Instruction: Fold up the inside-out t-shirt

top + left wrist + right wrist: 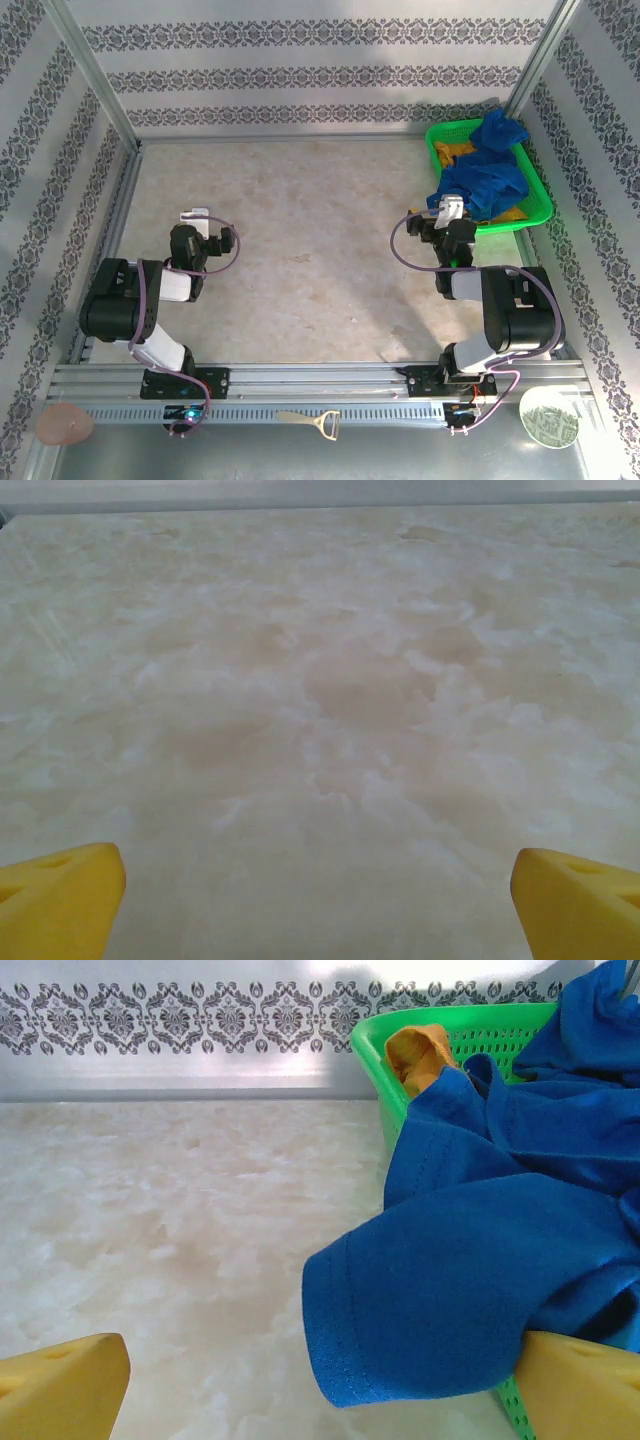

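The inside-out t-shirt [483,182] is a royal-blue heap lying in a green basket [537,198] at the table's far right. One sleeve [460,1290] hangs out over the basket's near side. My right gripper [449,211] is open just in front of that sleeve. In the right wrist view its yellow fingertips [62,1388] stand wide apart around the gripper's middle [320,1400], and the sleeve's hem hangs between them without being pinched. My left gripper [197,216] is open over bare table on the left, with nothing between its fingers [58,904].
A mustard-yellow garment [452,150] lies under the t-shirt in the basket [450,1022]. Patterned walls close the table on three sides. On the near rail lie a peeler, a pink lump [64,425] and a round plate [548,417].
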You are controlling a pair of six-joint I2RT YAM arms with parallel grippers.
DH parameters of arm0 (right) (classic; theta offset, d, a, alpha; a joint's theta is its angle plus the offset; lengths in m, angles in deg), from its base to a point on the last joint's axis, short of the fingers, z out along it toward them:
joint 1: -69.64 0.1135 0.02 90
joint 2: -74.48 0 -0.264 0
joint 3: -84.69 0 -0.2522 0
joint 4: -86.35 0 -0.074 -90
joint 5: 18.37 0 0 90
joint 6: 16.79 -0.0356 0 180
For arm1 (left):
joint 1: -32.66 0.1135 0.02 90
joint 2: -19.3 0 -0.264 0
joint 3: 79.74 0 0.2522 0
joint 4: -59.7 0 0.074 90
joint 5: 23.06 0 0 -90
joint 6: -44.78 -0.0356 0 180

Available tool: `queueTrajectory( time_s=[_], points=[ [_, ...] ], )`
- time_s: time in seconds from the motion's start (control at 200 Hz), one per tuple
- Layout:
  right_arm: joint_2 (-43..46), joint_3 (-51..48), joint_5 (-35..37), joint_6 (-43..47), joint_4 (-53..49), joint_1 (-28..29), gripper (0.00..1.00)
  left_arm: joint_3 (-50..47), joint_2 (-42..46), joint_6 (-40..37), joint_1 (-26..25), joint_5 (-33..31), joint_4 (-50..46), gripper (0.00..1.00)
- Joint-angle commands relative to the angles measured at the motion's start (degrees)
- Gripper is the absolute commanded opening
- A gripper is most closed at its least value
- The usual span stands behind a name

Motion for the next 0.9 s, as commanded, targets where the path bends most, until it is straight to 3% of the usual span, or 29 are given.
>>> queueTrajectory(
  time_s=[0.0,0.405,0.615,0.894],
  points=[
    [-0.93,-0.18,-0.19,-1.0,-1.3,0.32,0.99,0.35,0.16,-0.67,0.23,0.64,2.57,0.99],
    [-0.96,-0.12,-0.19,-1.07,-1.39,0.34,0.98,0.35,0.16,-0.54,0.21,0.58,2.44,0.99],
    [-1.09,-0.01,-0.23,-1.08,-1.45,0.3,0.98,-1.17,0.13,2.06,0.21,-6.51,5.65,0.99],
    [-1.2,0.17,-0.19,-1.1,-1.76,0.34,0.98,-1.24,0.19,2.56,0.74,-5.36,5.62,0.99]
  ],
)
